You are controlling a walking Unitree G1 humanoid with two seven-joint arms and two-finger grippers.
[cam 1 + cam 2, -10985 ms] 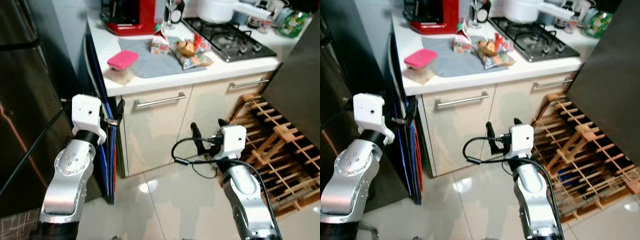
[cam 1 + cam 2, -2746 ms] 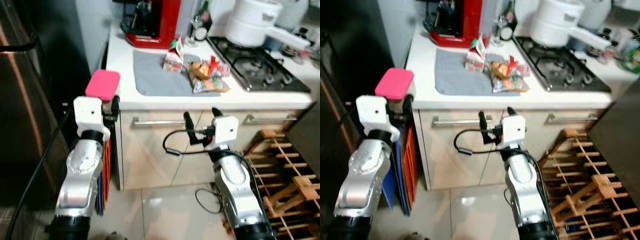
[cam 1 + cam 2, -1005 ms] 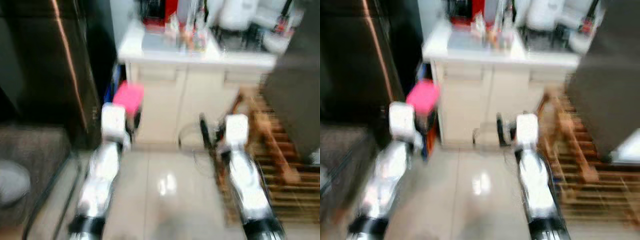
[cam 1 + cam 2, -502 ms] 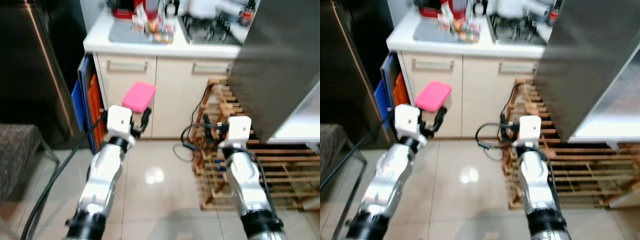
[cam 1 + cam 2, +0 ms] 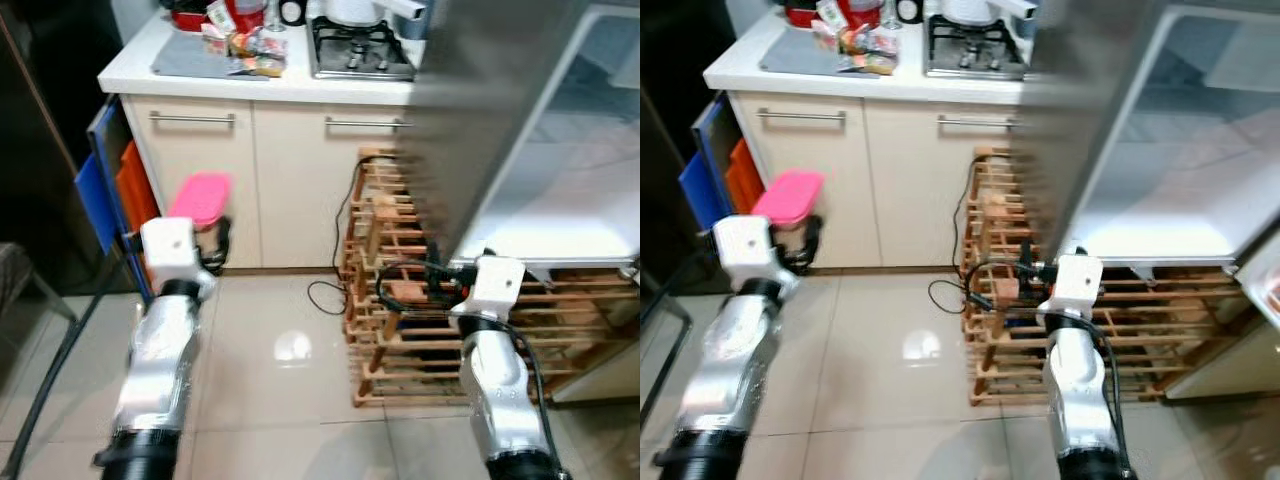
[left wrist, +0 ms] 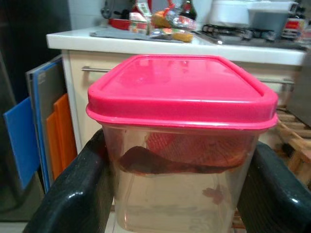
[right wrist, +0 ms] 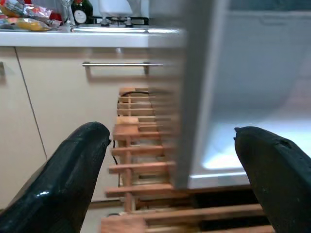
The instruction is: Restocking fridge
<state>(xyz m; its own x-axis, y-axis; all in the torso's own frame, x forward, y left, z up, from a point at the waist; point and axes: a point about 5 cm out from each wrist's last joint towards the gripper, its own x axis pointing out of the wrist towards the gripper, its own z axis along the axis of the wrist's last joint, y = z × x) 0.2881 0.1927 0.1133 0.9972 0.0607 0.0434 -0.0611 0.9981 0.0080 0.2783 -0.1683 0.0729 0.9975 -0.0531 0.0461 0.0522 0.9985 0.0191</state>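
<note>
- Nearest, two silver robot arms reach forward over a pale, glossy tiled floor (image 5: 300, 400).
- The left gripper (image 6: 180, 194) is clenched on a clear plastic container (image 6: 181, 145) with a pink lid (image 5: 200, 197); one black finger (image 6: 80, 187) presses each side wall. Something reddish-brown lies inside, too unclear to name.
- The container is held upright in the air above the floor, in front of the cream cabinet (image 5: 195, 170) and well apart from the wooden rack (image 5: 390, 290), on the rack's left.
- The right gripper (image 7: 175, 165) is released, its two black fingers (image 7: 63, 179) spread wide with nothing between them. It hangs just in front of the wooden rack, near the lower edge of the open fridge.
- A black cable (image 5: 345, 215) hangs down beside the rack's left side and loops onto the floor.
- The wooden rack, a slatted frame of pale bars, stands on the floor against the cabinet front, partly under the fridge.
- Right of the rack and above it, the open fridge (image 5: 1185, 170) shows a white, lit interior shelf.
- Left of the cabinet, well apart from the rack, blue and orange flat boards (image 5: 110, 185) stand on edge.
- Farthest, behind and above the rack, a white counter (image 5: 140, 70) tops the cabinet. It carries a grey mat (image 5: 190, 60) with food packets (image 5: 245, 50), a red appliance (image 5: 185, 15), and a gas hob (image 5: 360, 55) with a white pot (image 5: 355, 10).
</note>
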